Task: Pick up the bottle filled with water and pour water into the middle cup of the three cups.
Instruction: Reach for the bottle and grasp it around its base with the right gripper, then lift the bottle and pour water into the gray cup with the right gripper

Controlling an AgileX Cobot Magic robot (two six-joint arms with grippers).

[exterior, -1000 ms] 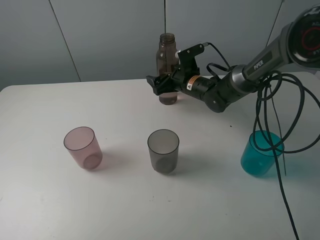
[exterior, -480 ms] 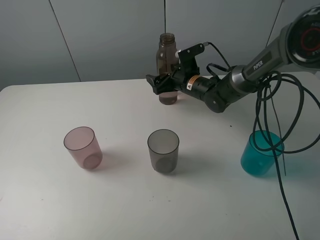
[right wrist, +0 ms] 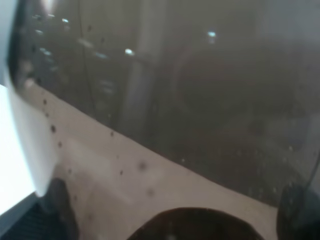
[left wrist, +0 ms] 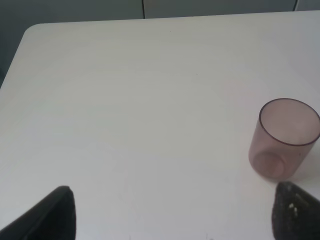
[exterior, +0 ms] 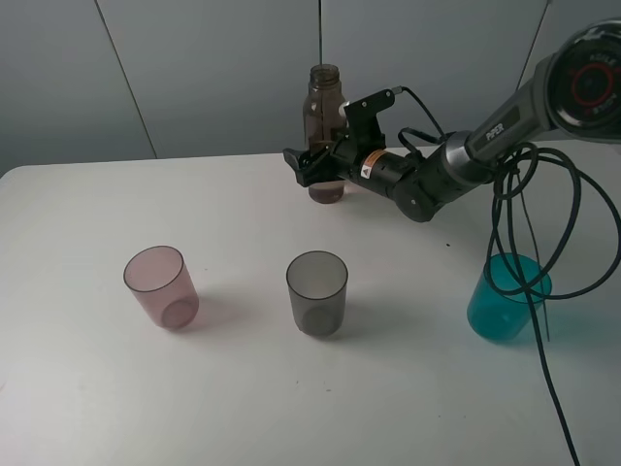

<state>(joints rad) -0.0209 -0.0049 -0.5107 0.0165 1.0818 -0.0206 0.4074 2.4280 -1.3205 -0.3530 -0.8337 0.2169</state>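
Three cups empty, bottle upright; right claw open around it

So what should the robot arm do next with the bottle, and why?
Probably close the right gripper on the bottle: its jaws stand open around the lower part, the bottle stands on the table, and the middle cup looks empty.

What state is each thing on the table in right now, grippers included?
bottle: upright on the table, uncapped, not lifted.
pink cup: upright, empty.
middle cup: upright, empty.
teal cup: upright, contents hard to tell.
right gripper: open, jaws either side of the bottle's lower part.
left gripper: open, holding nothing.
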